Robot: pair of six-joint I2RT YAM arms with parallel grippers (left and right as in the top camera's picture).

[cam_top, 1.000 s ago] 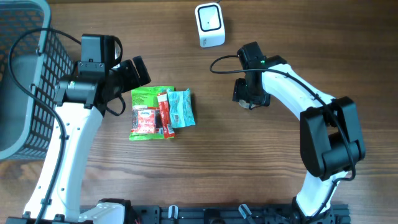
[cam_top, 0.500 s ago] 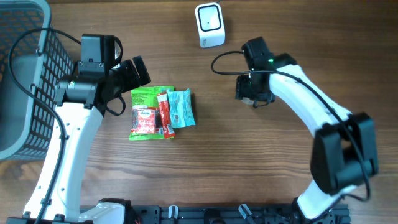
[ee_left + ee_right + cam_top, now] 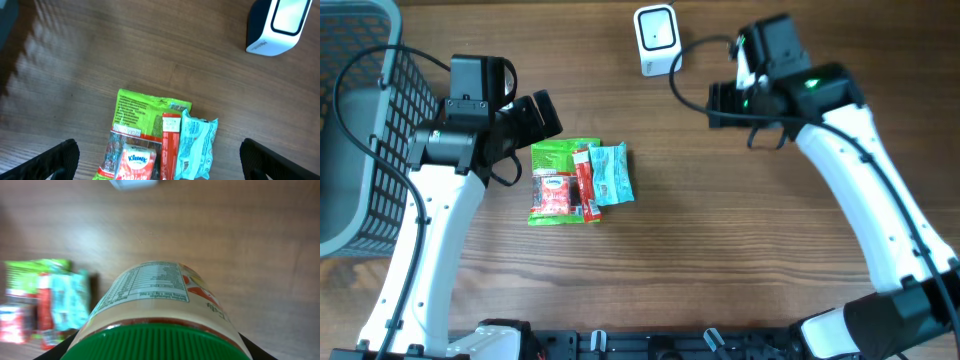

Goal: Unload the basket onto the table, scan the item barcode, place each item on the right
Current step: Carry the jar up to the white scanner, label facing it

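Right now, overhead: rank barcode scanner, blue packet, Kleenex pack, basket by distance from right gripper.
From right gripper, holding jar:
1. Barcode scanner, top centre.
2. Blue packet, pile's right edge.
3. Kleenex pack, pile's left.
4. Basket, far left.

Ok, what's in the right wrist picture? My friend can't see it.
A jar with a green lid fills the bottom, very close, label up. Behind is a wooden table, with blurry packets on the left and a white scanner at the top edge.
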